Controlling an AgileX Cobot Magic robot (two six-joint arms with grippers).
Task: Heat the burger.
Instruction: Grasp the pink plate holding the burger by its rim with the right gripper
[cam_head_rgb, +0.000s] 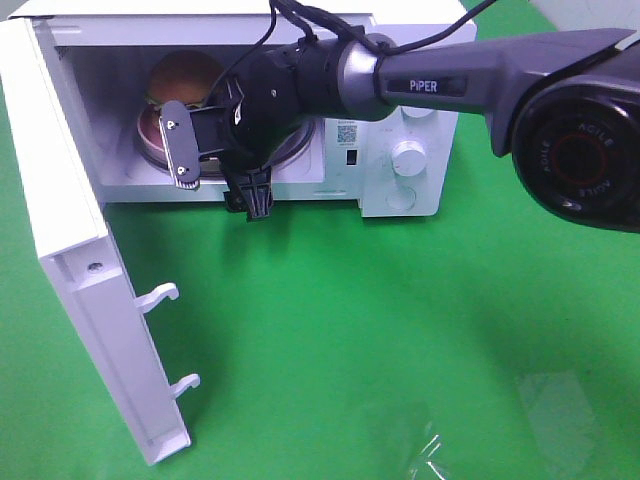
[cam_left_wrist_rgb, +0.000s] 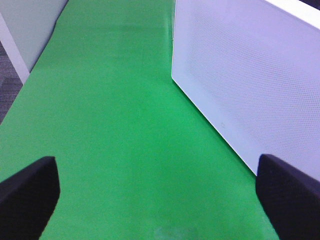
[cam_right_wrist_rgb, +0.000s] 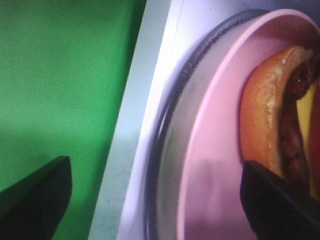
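With our right pincer (cam_head_rgb: 215, 160) wide over the pink plate (cam_right_wrist_rgb: 210, 150), we should withdraw clear of the burger (cam_head_rgb: 185, 75), then swing the microwave door (cam_head_rgb: 75, 270) shut.

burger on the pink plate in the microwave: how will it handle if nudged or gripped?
The burger is probably soft: its bun would squash under a grip. Its stacked layers may shear apart if pushed sideways. It sits loose on the smooth pink plate, so a nudge likely slides it rather than tips it.
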